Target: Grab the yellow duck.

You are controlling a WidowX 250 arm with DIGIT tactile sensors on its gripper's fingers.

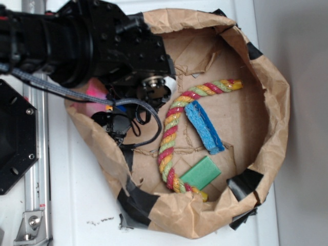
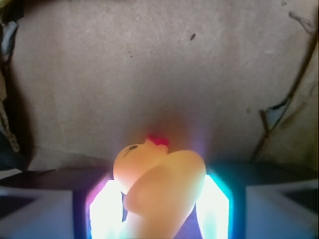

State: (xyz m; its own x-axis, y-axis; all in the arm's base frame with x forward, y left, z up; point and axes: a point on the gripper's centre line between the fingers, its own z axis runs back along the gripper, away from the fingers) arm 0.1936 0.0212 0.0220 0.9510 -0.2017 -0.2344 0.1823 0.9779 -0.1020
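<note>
Gripping the yellow duck (image 2: 159, 186) (smooth, rounded rubber), the hand (image 2: 159, 209) presses both sides

The paper-bag wall (image 1: 266, 102) is ringing the cardboard floor (image 1: 241, 123) on every side, so entry is lying open only from above. The multicoloured rope (image 1: 171, 128) is curving across the middle, with the blue sponge (image 1: 204, 127) touching it and the green sponge (image 1: 201, 173) lying just beside its lower end. The arm (image 1: 77, 41) is overhanging the bin's left part. In the wrist view, bare cardboard is stretching clear beyond the yellow duck (image 2: 159, 184), which is filling the gap between the fingers (image 2: 212, 206).
</note>
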